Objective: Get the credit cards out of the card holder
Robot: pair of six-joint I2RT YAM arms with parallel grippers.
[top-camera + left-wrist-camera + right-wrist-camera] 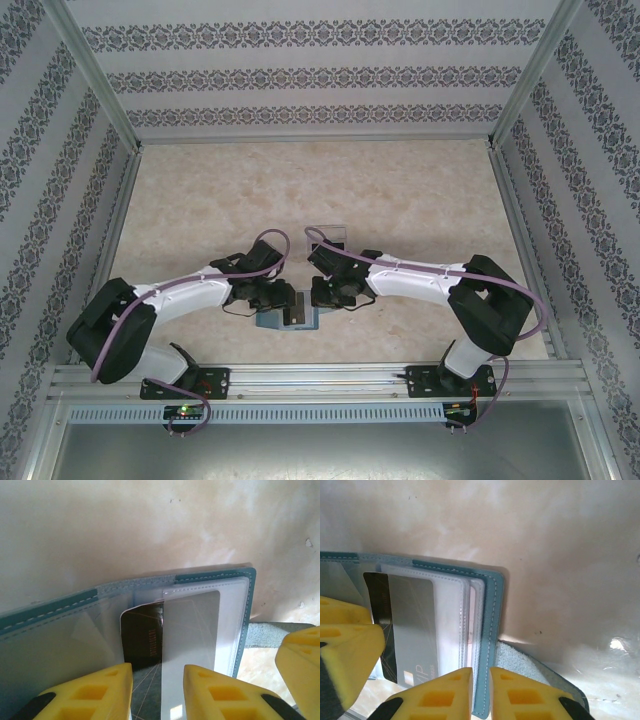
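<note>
The teal-blue card holder (270,322) lies open under both grippers near the table's front edge. In the left wrist view its stitched edge (215,575) runs across, with clear pockets below. A dark credit card (142,640) sticks out of a pocket, and its right part looks grey behind frosted plastic. My left gripper (158,692) is open, fingers apart either side of that card's lower end. My right gripper (481,695) is slightly open over the card holder's teal cover edge (492,610). The dark card (380,625) shows there too, and a pale pinkish card edge (472,620) sits in the pockets.
A clear plastic box (330,235) stands just behind the grippers on the beige table (320,190). Patterned walls enclose the table on three sides. The closure strap of the holder (520,662) lies grey-blue beyond the right fingers.
</note>
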